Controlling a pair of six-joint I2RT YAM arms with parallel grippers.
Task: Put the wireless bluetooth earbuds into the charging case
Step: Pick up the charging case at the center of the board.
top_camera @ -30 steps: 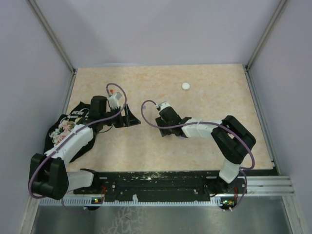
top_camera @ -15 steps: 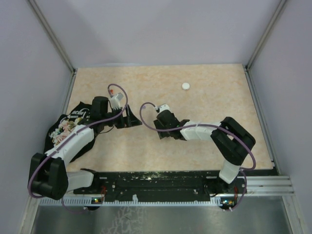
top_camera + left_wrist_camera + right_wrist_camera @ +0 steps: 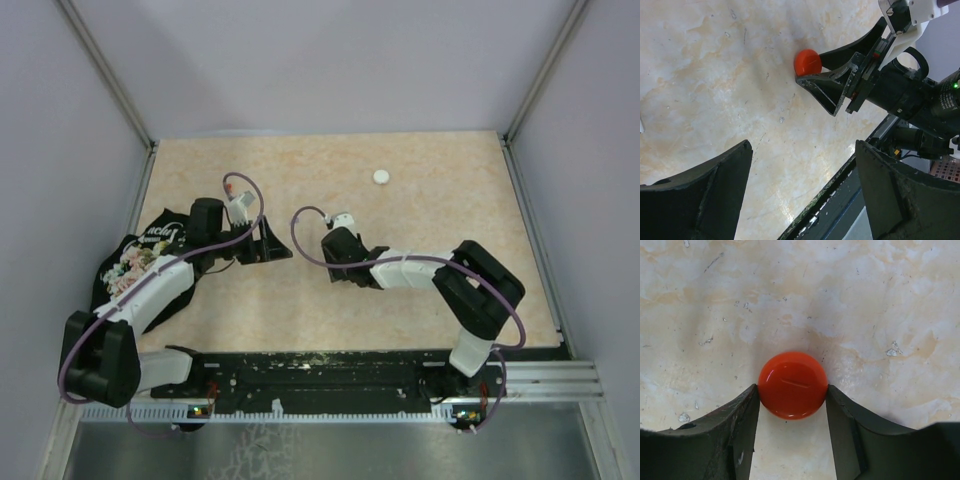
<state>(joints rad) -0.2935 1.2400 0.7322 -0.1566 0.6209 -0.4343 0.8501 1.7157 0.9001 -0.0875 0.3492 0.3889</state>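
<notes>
Table (image 3: pixel 450 200) — white disc (image 3: pixel 381 176) far centre, black printed cloth (image 3: pixel 135 250) under left arm (image 3: pixel 150 288).

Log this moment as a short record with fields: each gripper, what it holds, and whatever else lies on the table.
left gripper: open, empty, above the marbled beige table
right gripper: shut on the round glossy red case, fingers touching both sides
far side of table: small white round piece, lying alone
left edge: black printed cloth

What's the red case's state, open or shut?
Shut. The red case, held by the right gripper, shows one smooth dome; no raised lid or cavity.
</notes>
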